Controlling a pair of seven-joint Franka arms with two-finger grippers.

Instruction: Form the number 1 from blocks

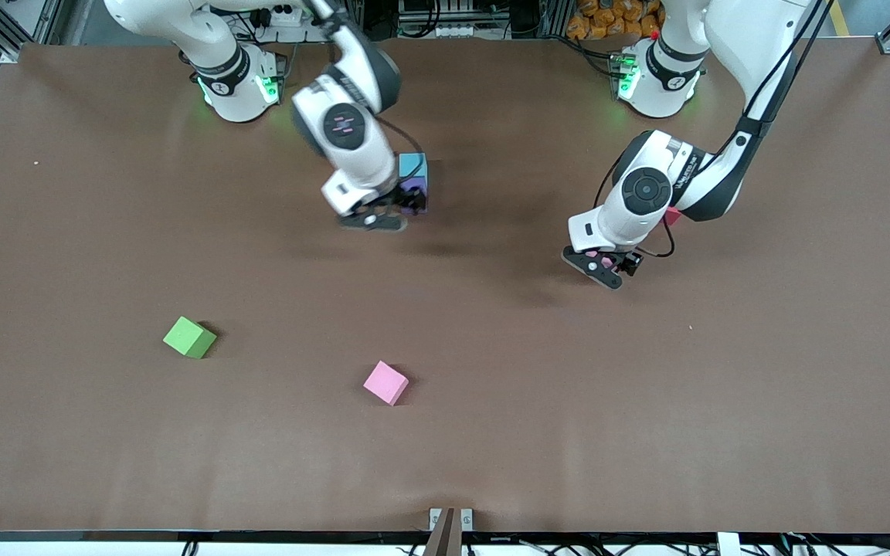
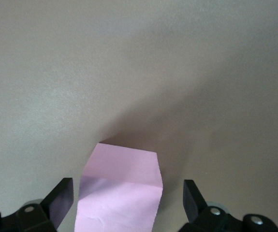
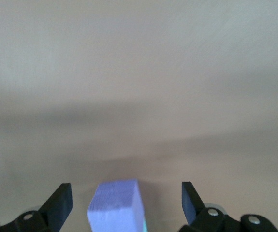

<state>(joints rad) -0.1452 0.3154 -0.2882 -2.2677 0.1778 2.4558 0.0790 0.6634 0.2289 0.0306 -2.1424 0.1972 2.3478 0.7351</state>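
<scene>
Blocks are sitting apart on the tabletop (image 1: 491, 432): a purple block (image 3: 117, 205) is lying between the spread fingers of the right end effector (image 1: 383, 216), touching a light blue block (image 1: 412, 164) at its twelve o'clock in the front view. A pale lilac-pink block (image 2: 122, 193) is sitting between the spread fingers of the left end effector (image 1: 603, 269), while a pink block (image 1: 385, 382) is resting at the purple block's six o'clock, nearer the front camera.

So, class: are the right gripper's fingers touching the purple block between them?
Apart. The right wrist view shows bare table on each side of the purple block, between it and the open right gripper's fingers.
</scene>
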